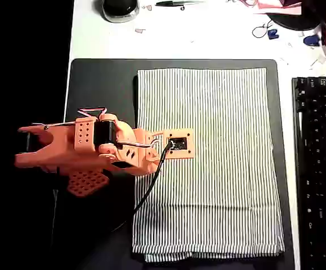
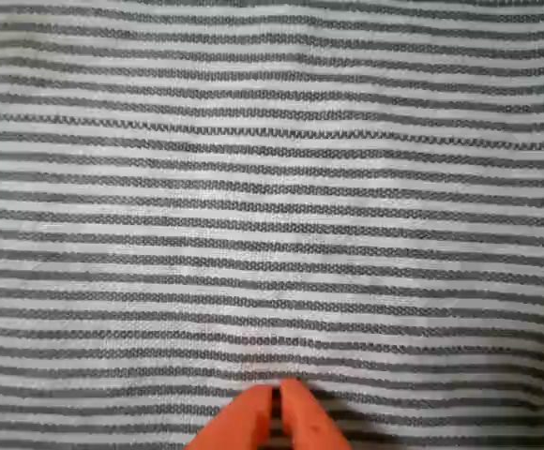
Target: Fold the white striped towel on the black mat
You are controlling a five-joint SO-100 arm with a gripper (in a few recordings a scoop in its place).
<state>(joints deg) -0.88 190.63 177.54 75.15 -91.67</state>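
So right up close in my wrist view, my claw [image 2: 278,398] has its two orange fingertips [image 2: 302,422] pressed together with just a thin dark line between them, clenched, nothing pinched in there that I can see. The tips sit right down at the towel [image 2: 272,187], and there's a bit of shadow under them on the cloth. Whether they're actually touching the fabric, can't tell. Everything past the tips is white cloth with grey stripes running across, pretty flat, a faint ripple near the right edge.

From the overhead view, my orange arm [image 1: 90,149] reaches in from the left, and the wrist end [image 1: 179,144] hangs over the left-middle of the towel [image 1: 225,169]. A black cable runs down from there, off the cloth's left edge.

The towel lies spread out on the black mat [image 1: 101,84], more toward its right side, with a wide bare strip of mat on the left. At the bottom edge there's a doubled layer showing.

Further out: a black keyboard [image 1: 319,169] to the right of the mat, and the white desk [image 1: 208,39] beyond the top edge with a pen [image 1: 177,3] and some small clutter.
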